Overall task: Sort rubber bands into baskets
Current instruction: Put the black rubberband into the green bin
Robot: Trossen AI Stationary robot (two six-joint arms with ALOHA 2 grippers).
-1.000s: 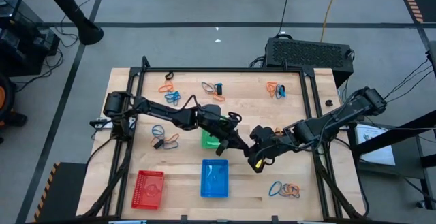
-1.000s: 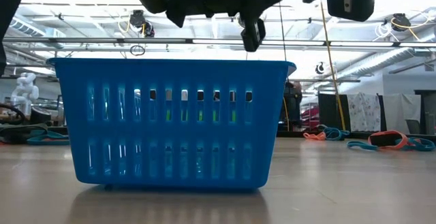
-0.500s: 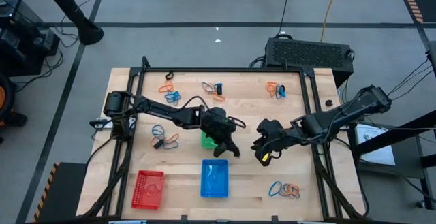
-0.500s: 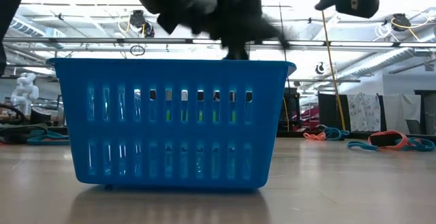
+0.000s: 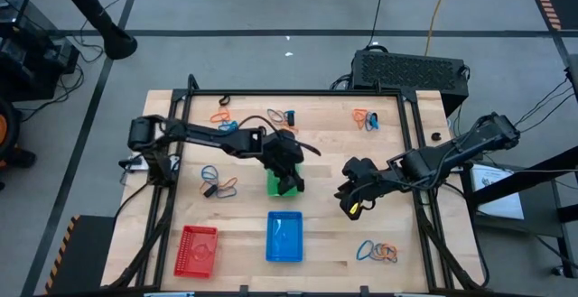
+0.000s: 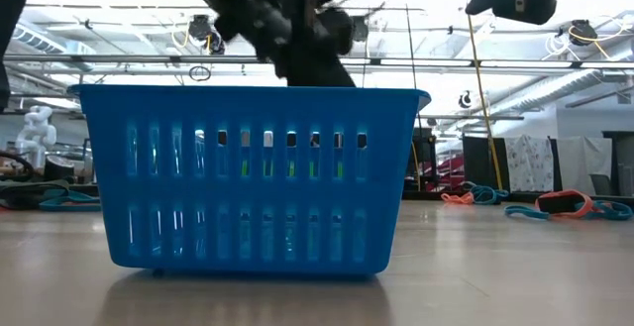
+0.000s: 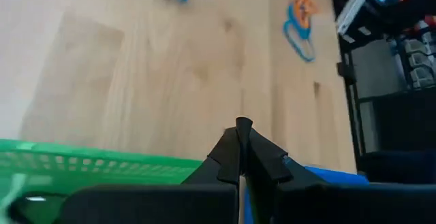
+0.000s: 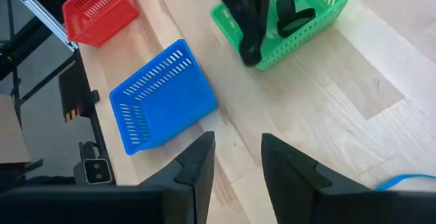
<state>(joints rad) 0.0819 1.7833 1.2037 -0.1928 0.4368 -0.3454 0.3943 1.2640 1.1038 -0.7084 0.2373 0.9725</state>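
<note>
3 baskets; bands scattered.

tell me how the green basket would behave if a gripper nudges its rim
The green basket is thin plastic mesh holding only something small and dark, so it is probably light and would likely slide on the smooth wooden table rather than resist. Its low, wide shape makes tipping less likely. The walls may flex slightly.

A wooden desk stands on grey floor; a black vented box sits behind it.
</note>
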